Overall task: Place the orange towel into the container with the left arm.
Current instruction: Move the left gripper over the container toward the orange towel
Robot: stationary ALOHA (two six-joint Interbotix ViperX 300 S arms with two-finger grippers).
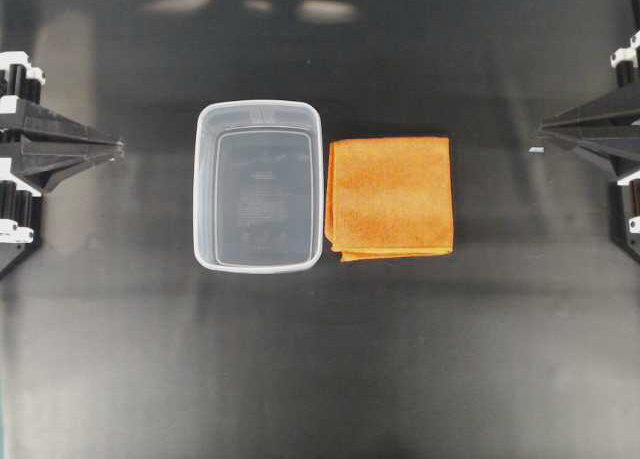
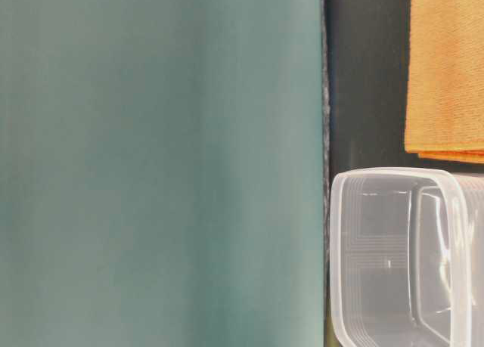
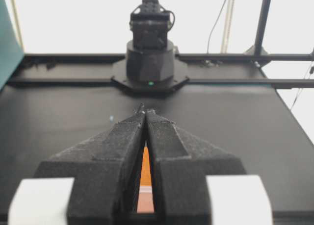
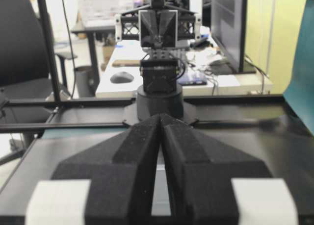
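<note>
Tub [image 1: 208, 194] sits mid-table [image 1: 320, 379], open top, nothing inside, so entry from above is clear. Towel [image 1: 391, 197] lies flat just beside the tub's right wall, no gap between them for a finger; its other three edges face bare table. Left gripper [image 1: 118, 149] is parked well left of the tub, right gripper [image 1: 543, 131] well right of the towel, both with fingers together, nothing over the tub.
</note>
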